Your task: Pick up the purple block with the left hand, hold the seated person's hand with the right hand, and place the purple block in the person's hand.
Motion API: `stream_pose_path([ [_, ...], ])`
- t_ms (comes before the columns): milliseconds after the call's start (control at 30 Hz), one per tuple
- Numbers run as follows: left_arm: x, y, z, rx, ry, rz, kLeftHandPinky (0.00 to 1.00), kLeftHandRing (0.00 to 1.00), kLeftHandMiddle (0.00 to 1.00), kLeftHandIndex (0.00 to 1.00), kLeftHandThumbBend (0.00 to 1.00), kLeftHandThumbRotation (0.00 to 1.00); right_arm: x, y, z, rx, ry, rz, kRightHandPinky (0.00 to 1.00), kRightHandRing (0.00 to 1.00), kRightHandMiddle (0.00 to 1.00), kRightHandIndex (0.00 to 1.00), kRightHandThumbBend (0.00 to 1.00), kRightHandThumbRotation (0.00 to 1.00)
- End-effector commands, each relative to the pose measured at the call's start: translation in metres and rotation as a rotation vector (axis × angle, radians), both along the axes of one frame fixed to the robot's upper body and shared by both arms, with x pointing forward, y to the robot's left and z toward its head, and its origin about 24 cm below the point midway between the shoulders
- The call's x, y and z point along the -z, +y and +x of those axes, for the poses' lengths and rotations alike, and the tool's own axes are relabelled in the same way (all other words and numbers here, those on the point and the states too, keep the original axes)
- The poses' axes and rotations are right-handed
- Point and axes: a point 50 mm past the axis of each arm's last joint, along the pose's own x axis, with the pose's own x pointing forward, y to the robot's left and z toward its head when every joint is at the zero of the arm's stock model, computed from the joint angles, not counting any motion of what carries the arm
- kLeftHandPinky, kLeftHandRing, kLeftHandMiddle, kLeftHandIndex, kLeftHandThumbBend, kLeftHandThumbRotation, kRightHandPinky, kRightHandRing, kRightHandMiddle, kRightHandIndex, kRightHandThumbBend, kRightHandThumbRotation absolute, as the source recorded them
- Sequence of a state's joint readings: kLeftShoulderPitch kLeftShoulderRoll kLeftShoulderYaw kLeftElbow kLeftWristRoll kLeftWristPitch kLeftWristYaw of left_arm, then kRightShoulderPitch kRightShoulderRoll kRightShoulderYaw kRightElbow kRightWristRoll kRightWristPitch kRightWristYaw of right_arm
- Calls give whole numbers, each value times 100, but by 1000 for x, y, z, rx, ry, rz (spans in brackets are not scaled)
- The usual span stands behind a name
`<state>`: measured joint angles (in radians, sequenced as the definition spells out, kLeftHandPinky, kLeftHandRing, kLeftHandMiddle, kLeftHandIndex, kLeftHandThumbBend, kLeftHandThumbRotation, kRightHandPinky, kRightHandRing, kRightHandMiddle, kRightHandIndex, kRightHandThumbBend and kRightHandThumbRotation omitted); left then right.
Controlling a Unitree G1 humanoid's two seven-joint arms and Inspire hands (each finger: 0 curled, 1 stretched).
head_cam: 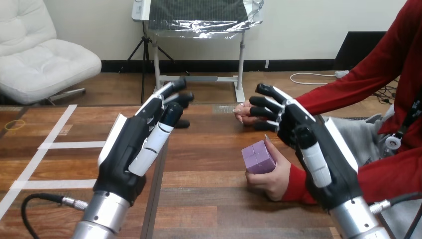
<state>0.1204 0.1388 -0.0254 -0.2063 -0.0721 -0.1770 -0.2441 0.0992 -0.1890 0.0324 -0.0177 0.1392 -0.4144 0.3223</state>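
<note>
The purple block [258, 157] rests in the person's hand [276, 181] low at the view's right, held just above the wooden table [209, 204]. My left hand [127, 149] hovers over the table to the block's left, open and empty, fingers pointing away from me. My right hand [298, 124] is raised just right of the block and above it, open, with its fingers stretched leftward. They lie in front of the person's other hand [240, 112], whose fingertips show past mine. I cannot tell whether the two touch.
The person's red sleeves [348, 87] come in from the right edge. White tape strips [54, 145] cross the table's left part. A dark seam [157, 194] runs down the table beside my left forearm.
</note>
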Motion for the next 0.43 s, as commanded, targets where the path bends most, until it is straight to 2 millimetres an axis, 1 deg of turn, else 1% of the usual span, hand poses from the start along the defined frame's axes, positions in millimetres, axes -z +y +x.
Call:
stream_pose_path([
  [0, -15, -9, 2, 31, -108, -36, 78, 92, 91, 95, 74, 93, -11, 3, 0, -4, -76, 47, 76, 83, 84, 88, 90, 100],
  [133, -14, -10, 3, 40, -125, -29, 80, 92, 90, 94, 75, 98, -9, 4, -4, -9, -75, 59, 76, 83, 84, 87, 88, 100],
  [400, -13, -11, 4, 56, -136, -36, 80, 90, 88, 93, 79, 100, -7, 5, -9, -4, -72, 84, 74, 81, 82, 86, 88, 100],
])
